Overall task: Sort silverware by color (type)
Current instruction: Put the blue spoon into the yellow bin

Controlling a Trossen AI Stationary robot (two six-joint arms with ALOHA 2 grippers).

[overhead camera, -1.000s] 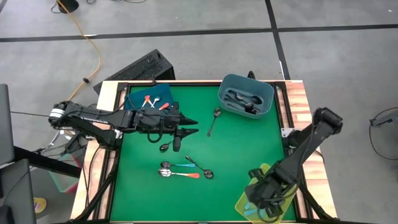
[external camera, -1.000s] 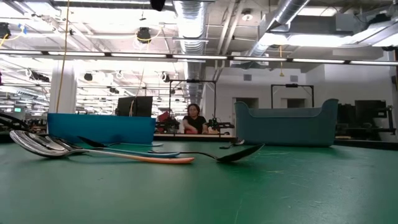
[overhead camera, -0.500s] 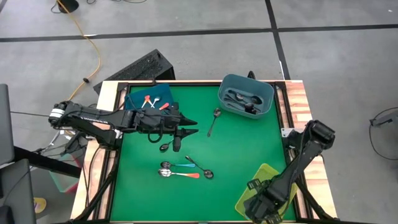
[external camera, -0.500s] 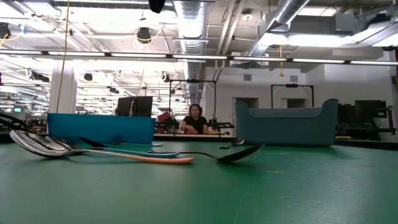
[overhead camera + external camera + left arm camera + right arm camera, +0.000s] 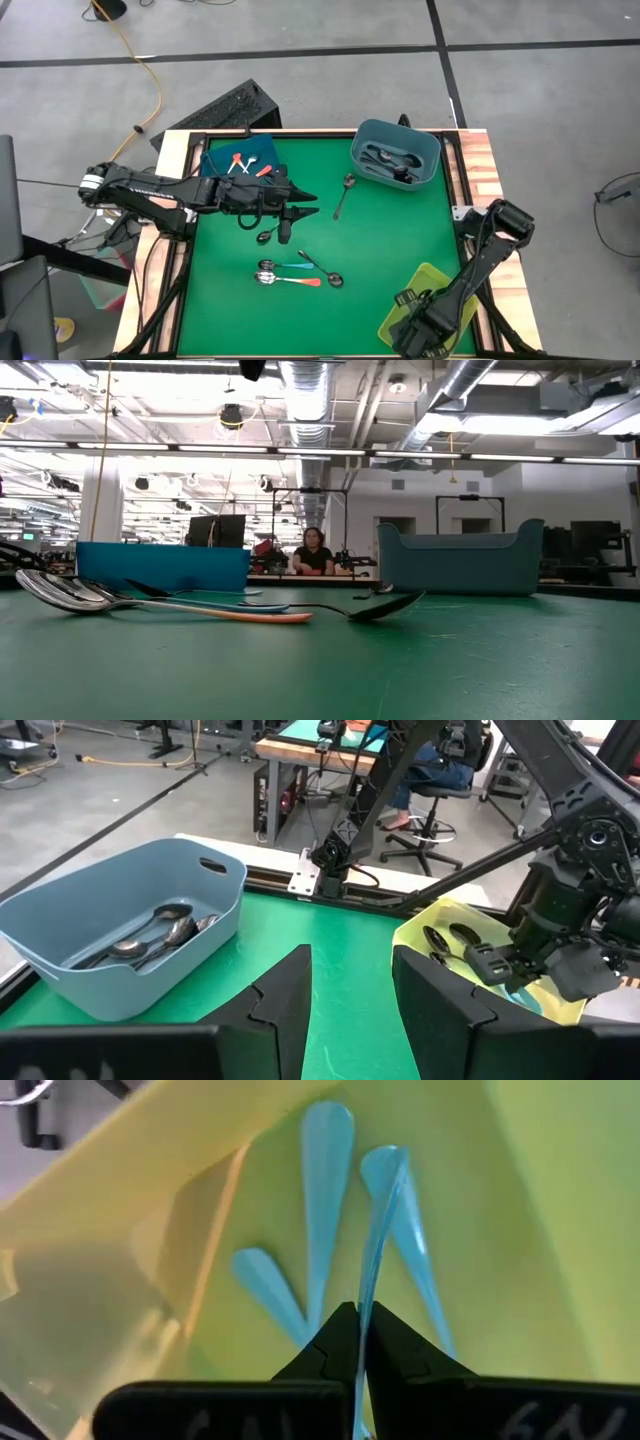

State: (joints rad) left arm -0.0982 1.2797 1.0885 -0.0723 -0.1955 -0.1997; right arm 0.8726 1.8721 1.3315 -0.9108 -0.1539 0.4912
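Right claw [image 5: 357, 1342] has dropped low into yellow-green bin [image 5: 432, 281] over last second; fingers clenched on light-blue spoon handle [image 5: 378, 1230], just starting to part; other blue handles [image 5: 325, 1200] already lie in bin; release looks imminent; left claw [image 5: 297, 200] unmoved above green tabletop [image 5: 400, 230], fingers apart, empty; loose spoons [image 5: 290, 275] remain mid-tabletop; plain metal spoons in blue-grey bin [image 5: 363, 141].

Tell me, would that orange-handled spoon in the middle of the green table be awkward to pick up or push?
Probably awkward to pick up: the orange-handled spoon lies flat on the green table, leaving little to get under. Its shiny bowl looks smooth, so likely slippery. Pushed, it would probably slide or pivot and nudge the neighbouring blue-handled spoon.
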